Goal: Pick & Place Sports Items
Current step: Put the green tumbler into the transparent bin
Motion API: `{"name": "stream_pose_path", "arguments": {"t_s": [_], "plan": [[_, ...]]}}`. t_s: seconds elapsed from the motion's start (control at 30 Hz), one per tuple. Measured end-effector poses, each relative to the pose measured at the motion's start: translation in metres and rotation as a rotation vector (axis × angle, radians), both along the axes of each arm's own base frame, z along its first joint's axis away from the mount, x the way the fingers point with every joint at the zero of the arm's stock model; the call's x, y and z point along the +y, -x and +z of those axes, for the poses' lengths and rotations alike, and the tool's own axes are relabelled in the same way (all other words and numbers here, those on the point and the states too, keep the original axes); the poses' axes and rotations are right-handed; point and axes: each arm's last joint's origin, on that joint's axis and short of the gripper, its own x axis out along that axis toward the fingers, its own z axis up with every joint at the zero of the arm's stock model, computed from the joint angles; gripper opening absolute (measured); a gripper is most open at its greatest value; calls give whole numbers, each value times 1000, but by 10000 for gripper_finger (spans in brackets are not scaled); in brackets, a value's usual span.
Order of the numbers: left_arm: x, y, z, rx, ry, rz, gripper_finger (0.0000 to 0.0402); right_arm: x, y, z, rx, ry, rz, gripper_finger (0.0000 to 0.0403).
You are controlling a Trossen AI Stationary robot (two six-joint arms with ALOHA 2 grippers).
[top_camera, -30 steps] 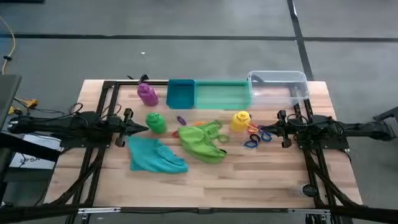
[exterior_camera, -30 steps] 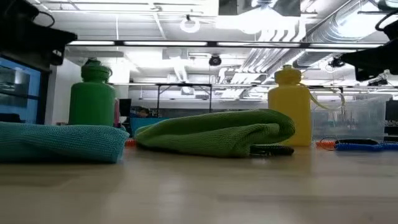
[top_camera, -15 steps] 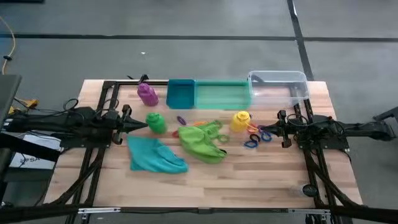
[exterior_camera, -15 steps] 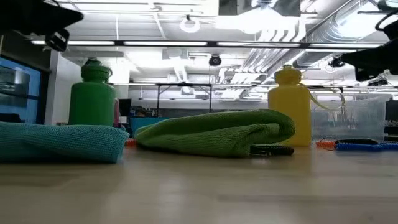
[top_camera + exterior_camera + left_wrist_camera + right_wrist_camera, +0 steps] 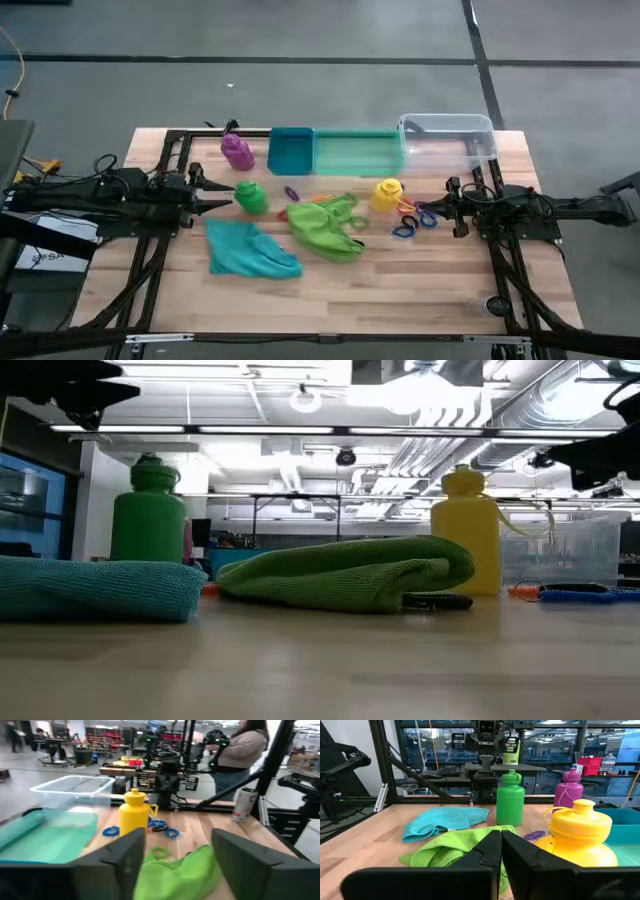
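We found the sports items in a loose cluster mid-tabletop: the green bottle (image 5: 250,196) stood just ahead of the left gripper (image 5: 222,198), whose jaws stood apart with nothing between them. The purple bottle (image 5: 236,150) stood near the blue bin (image 5: 291,150), the yellow bottle (image 5: 387,194) further right, with the little rings (image 5: 412,220) lying between it and the right gripper (image 5: 437,211), whose jaws were clenched on nothing.

We judged the bottles light, stiff and rather slick plastic, best taken around the body below the shoulder, where the sides run straight; a pinch at the cap could tip them. The teal cloth (image 5: 250,250) and the lime-green cloth (image 5: 325,230) looked soft and limp, so we reckoned a raised fold was the place to pinch. The rings seemed rubbery and thin, lying flat, and awkward to catch.

The tabletop (image 5: 400,290) was pale wood, smooth and level. The green bin (image 5: 355,152) and the clear bin (image 5: 450,138) lined its far edge beside the blue one. Beyond lay a workshop with benches, and a person (image 5: 240,750) stood there.
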Motion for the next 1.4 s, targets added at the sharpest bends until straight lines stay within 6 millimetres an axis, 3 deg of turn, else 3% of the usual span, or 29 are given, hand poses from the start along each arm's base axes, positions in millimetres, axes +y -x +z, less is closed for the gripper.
{"name": "stream_pose_path", "arguments": {"t_s": [0.23, 0.43, 0.67, 0.87, 1.27, 1.4], "plan": [[0, -1, -1, 8, -3, 17, 266, 0, 0, 0, 0, 0, 0, 0], [1, -5, -3, 37, -26, 45, 271, 0, 0, 0, 0, 0, 0, 0], [7, -5, -11, 119, -27, 268, 271, 0, 0, 0, 0, 0, 0, 0], [7, -8, -16, 171, 15, 292, 279, 0, 0, 0, 0, 0, 0, 0], [11, -21, -24, 251, 28, 330, 399, 0, 0, 0, 0, 0, 0, 0], [14, -24, -27, 277, 27, 355, 390, 0, 0, 0, 0, 0, 0, 0]]}}
